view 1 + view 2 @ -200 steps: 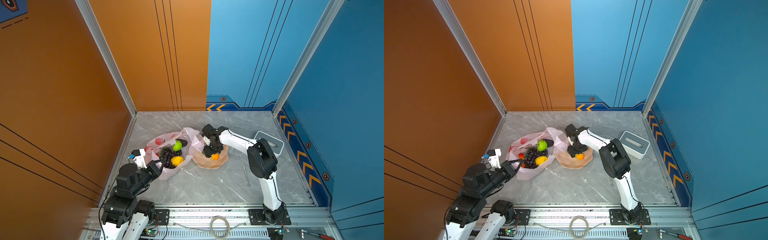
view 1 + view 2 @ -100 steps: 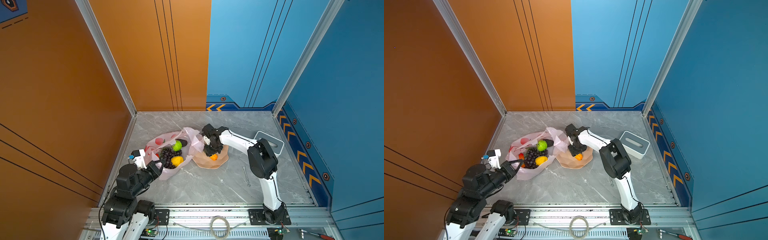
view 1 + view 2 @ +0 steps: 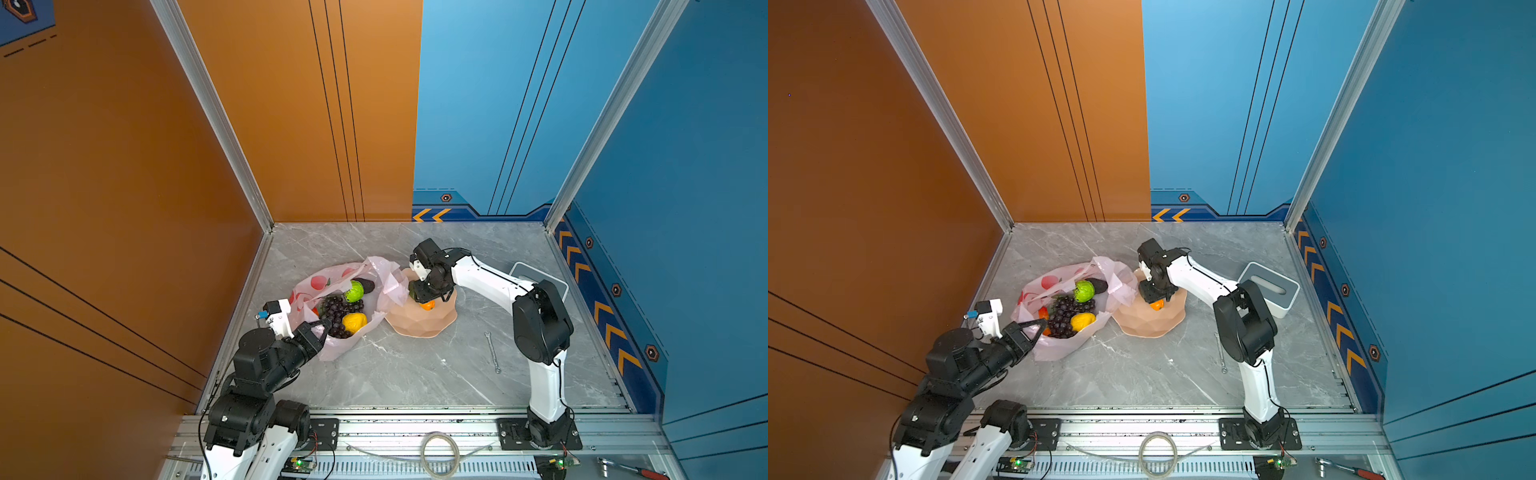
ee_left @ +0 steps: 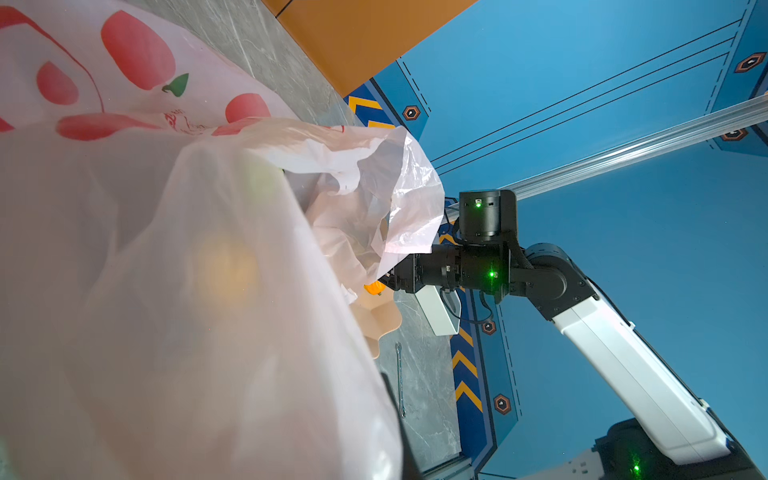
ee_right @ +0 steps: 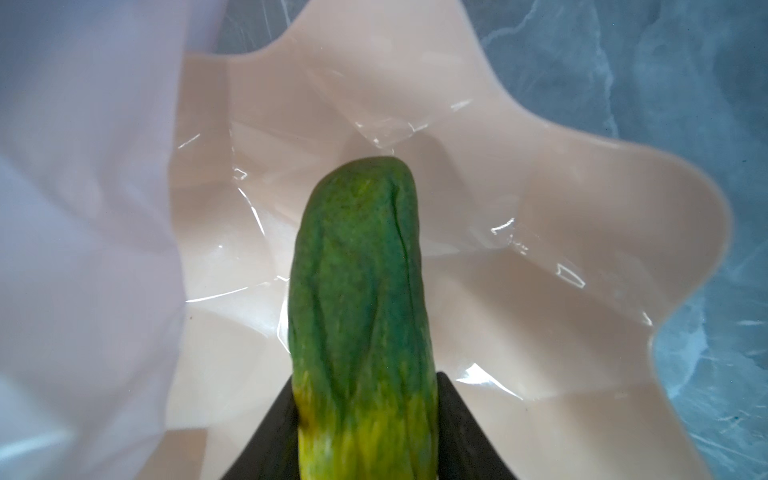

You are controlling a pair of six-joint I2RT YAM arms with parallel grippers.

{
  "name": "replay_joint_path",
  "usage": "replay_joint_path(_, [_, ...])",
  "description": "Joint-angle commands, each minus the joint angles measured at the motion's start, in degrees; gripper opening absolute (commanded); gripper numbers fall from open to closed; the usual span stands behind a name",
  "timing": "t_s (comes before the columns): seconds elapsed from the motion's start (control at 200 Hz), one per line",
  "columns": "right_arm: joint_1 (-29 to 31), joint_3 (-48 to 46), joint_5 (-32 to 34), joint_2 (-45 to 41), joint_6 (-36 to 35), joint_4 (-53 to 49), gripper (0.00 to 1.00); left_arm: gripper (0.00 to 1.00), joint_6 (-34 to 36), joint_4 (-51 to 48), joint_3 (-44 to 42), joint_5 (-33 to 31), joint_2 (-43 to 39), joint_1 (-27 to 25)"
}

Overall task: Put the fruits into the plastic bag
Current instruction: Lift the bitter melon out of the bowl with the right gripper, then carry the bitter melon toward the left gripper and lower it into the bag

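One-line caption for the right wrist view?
Right gripper pinches the green oblong fruit over the peach bowl, plastic bag alongside.

Left claw closed, raised, right claw pointing down, gripping

In the plastic bag, lemon and grapes; bowl against its right side; wrench farther right.

The bag, left of centre in both top views, is thin, crinkly, translucent plastic film with a soft shine. The bowl beside it looks like smooth, satin peach plastic. The oblong fruit has rough, matt, mottled skin. The grapes gleam. The bench is polished, grey and marble-look. The wrench, lower right, is bare metal.
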Motion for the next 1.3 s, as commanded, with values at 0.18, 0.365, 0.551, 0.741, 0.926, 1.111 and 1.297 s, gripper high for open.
replay_joint_path(0.18, [-2.39, -5.12, -4.37, -6.54, 3.44, 2.85, 0.40, 0.00, -0.06, 2.15, -0.76, -0.22, -0.40, 0.66])
replay_joint_path(0.365, [-4.25, -10.65, -9.66, -14.06, 6.44, 5.74, 0.40, 0.00, 0.03, 2.48, -0.90, -0.05, -0.20, 0.69])
replay_joint_path(0.551, [-5.96, -15.08, -15.44, -23.22, 9.95, 7.91, 0.40, 0.00, -0.04, 2.76, -1.07, 0.02, -0.25, 0.66])
replay_joint_path(0.741, [-6.68, -17.28, -22.54, -32.33, 14.62, 10.55, 0.41, 0.00, -0.15, 3.07, -1.02, 0.57, -0.23, 0.62])
replay_joint_path(0.926, [-5.13, -17.51, -31.23, -37.48, 21.22, 13.62, 0.41, 0.00, -0.20, 3.11, -0.83, 1.08, -0.48, 0.67])
replay_joint_path(1.111, [0.57, -17.46, -35.19, -38.90, 27.90, 18.54, 0.41, 0.00, -0.15, 3.11, -0.98, 1.56, -0.76, 0.66])
replay_joint_path(1.297, [7.71, -14.42, -36.37, -34.44, 33.04, 22.08, 0.41, 0.00, -0.07, 3.42, -1.13, 1.83, -0.70, 0.66])
